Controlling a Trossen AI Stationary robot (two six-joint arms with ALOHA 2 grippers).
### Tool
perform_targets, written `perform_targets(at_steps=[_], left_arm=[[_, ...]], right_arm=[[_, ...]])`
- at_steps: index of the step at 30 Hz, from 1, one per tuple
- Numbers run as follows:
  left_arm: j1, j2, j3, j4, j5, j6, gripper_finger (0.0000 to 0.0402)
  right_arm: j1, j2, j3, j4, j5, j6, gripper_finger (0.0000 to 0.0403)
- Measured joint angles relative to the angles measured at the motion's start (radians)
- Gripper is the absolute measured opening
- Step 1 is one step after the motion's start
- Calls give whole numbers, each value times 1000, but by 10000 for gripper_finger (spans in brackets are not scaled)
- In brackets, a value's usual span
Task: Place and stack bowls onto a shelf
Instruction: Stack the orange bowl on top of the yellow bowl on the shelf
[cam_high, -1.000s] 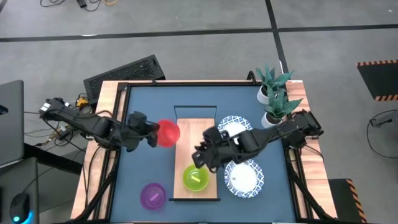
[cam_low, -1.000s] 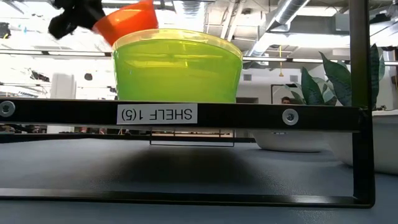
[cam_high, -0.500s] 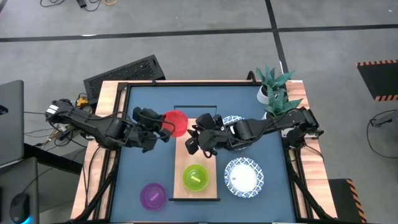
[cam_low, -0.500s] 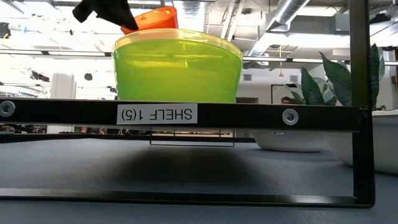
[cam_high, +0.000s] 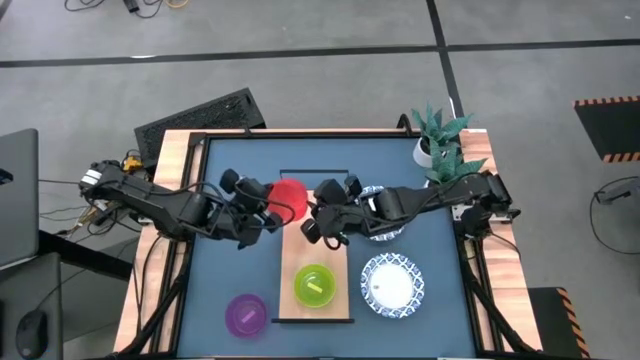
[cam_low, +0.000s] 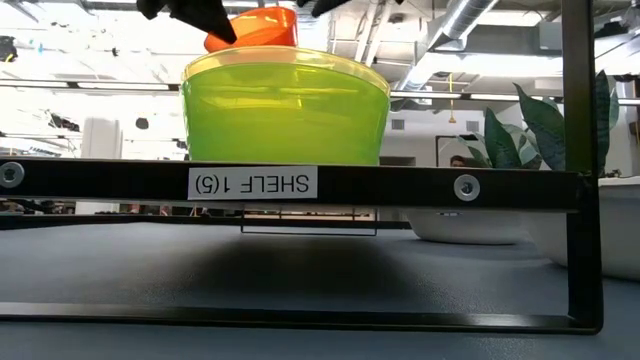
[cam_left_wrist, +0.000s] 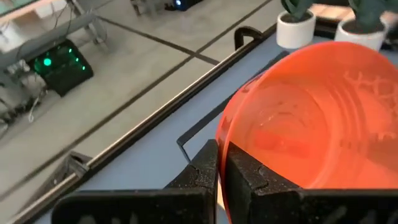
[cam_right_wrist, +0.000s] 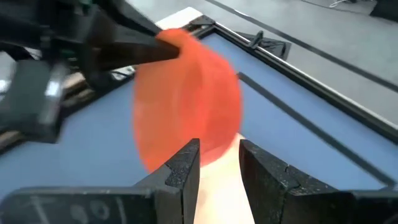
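Grey floor surrounds the dark blue table (cam_high: 240, 260) in the high view. On it lies the long wooden shelf (cam_high: 300, 250). Counted from above: one red bowl (cam_high: 291, 197) held over the shelf's far end, one green bowl (cam_high: 314, 285) on the shelf's near end with something yellow inside it, possibly the yellow bowl nested, one purple bowl (cam_high: 246, 314) on the table beside the shelf, two white dishes (cam_high: 393, 283), and two potted plants (cam_high: 440, 150). The left gripper (cam_high: 262, 200) pinches the red bowl's rim; the right gripper (cam_high: 318, 208) sits just beside the bowl's other side.

Low view: the shelf's black frame (cam_low: 300, 184) carries the green bowl (cam_low: 285, 105); the red bowl (cam_low: 252, 28) hangs above and behind it, tilted, clear of the board.

Left wrist view: the two fingers (cam_left_wrist: 205, 174) are pressed together on the thin rim of the red bowl (cam_left_wrist: 311, 118), wall between them.

Right wrist view: the right gripper (cam_right_wrist: 219, 155) stands part spread, its fingers aimed at the red bowl (cam_right_wrist: 189, 93) but gripping nothing that can be seen.

Judged from this, the bowl is light, thin plastic, slightly flexible and smooth, so likely to slip or tilt; the rim, wall between the fingers, is the sound place to hold it.
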Motion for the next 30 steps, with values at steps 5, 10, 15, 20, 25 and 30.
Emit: perform_targets(at_steps=[5,10,15,20,25,30], left_arm=[[-11,0,0,32,-1,76,0],[-4,0,0,39,-2,124,0],[4,0,0,39,-3,163,0],[8,0,0,53,-1,201,0],[17,0,0,58,4,229,0],[17,0,0,110,25,263,0]], right_arm=[[-16,0,0,-7,-4,-52,141],[-16,0,0,-8,-8,-75,161],[-15,0,0,1,-16,-108,204],[-22,0,0,32,-23,-107,234],[-30,0,0,29,-60,-75,234],[-36,0,0,15,-44,-81,230]])
